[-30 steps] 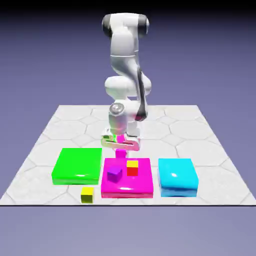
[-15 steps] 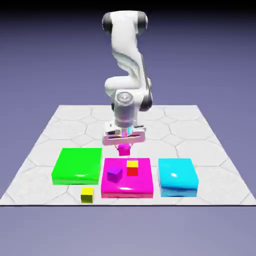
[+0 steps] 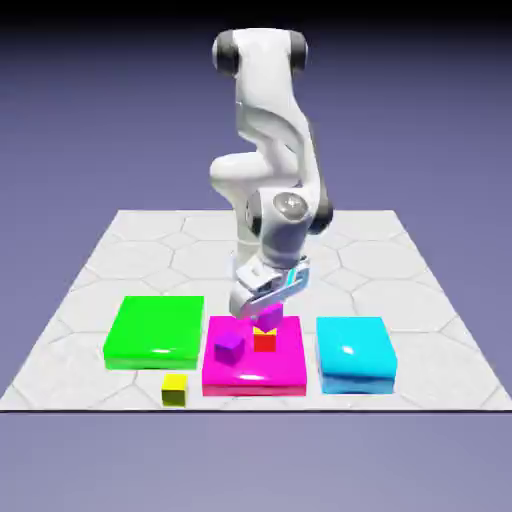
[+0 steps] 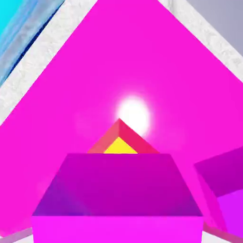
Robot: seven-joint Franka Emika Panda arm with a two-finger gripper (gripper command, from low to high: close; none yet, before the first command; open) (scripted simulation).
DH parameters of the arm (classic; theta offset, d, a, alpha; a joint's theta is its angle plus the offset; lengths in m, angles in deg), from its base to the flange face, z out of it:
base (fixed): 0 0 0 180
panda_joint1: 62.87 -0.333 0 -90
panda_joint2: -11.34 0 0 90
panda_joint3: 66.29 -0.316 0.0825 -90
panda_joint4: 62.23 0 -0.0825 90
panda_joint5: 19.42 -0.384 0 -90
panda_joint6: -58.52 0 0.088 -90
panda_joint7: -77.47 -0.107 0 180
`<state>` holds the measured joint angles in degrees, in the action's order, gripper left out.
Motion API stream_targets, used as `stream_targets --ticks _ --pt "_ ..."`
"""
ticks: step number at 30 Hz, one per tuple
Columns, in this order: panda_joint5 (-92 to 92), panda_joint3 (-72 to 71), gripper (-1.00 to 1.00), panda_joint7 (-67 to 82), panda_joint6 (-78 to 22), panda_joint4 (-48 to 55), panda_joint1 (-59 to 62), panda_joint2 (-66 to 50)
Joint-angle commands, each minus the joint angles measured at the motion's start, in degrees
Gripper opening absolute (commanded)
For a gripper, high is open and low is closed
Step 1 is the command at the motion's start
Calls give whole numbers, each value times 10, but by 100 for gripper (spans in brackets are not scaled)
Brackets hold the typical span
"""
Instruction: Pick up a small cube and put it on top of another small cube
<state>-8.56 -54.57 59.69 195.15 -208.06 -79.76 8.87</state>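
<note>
Three flat slabs lie in a row on the worktop (image 3: pixel 90 280): green (image 3: pixel 154 330), pink (image 3: pixel 255 368) and blue (image 3: pixel 354 350). On the pink slab sits the red cube (image 3: pixel 264 341) with a yellow top. The little pink cube (image 3: pixel 268 317) is held just above it, between the fingers of the gripper (image 3: pixel 266 307), whose jaws are closed on the pink cube. A purple cube (image 3: pixel 230 346) sits just beside.

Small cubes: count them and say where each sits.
4. The pink cube is under the hand, over the red cube on the magenta slab. The purple cube sits beside them. The yellow cube is on the table.
</note>
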Motion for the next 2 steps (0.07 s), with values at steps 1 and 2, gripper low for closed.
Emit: stream_targets --ticks 1,2 --pt "-1 -1 100 0 -25 9 -1 16" --pt "-1 -2 100 1 -50 17 -3 32"
